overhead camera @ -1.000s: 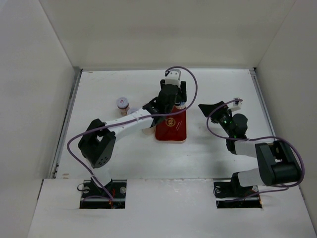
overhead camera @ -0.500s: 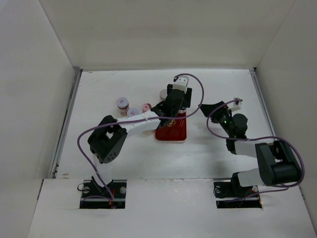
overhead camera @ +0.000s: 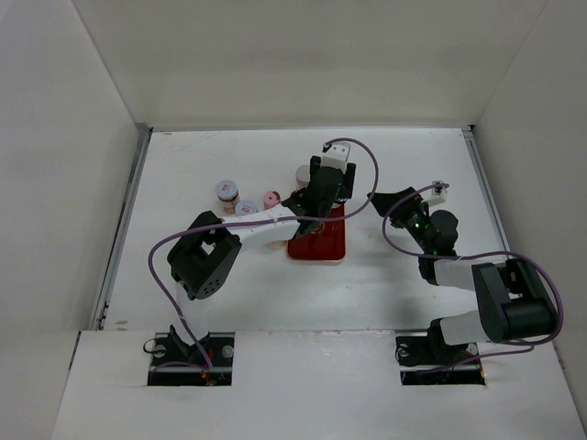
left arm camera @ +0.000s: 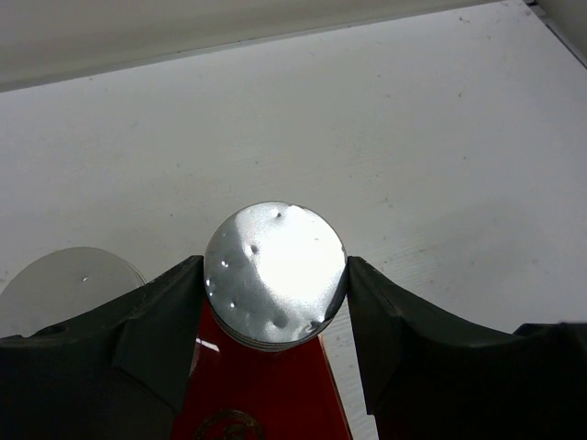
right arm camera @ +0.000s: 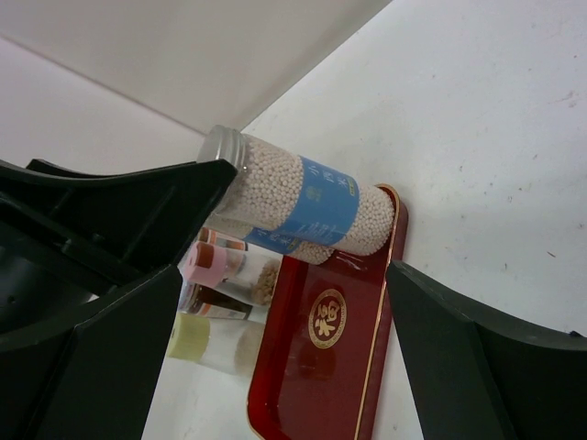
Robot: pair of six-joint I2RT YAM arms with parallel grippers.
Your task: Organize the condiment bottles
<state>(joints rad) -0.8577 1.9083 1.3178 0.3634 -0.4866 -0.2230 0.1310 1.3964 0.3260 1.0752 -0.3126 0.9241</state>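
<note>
My left gripper (left arm camera: 275,275) is shut on the silver cap (left arm camera: 275,273) of a tall condiment bottle (right arm camera: 307,203) with white beads and a blue label. The bottle's base is at the far corner of the red tray (right arm camera: 321,367); from above, the gripper (overhead camera: 324,192) covers it. A second silver-capped bottle (left arm camera: 69,284) (overhead camera: 303,174) stands just left of it, on the tray. Jars with pink (overhead camera: 271,198) and whitish lids (overhead camera: 227,191) (overhead camera: 246,209) stand left of the tray (overhead camera: 316,240). My right gripper (right arm camera: 284,275) (overhead camera: 393,200) is open and holds nothing, right of the tray.
In the right wrist view a pink-lidded jar (right arm camera: 206,261), a dark jar (right arm camera: 215,301) and a yellow-lidded jar (right arm camera: 197,339) crowd the tray's left side. White walls enclose the table on three sides. The left arm's purple cable (overhead camera: 353,147) loops above the tray.
The left arm has swung right with the bottle in its grip, and its elbow has shifted right, uncovering the pink-lidded jar. The right arm has not moved.
</note>
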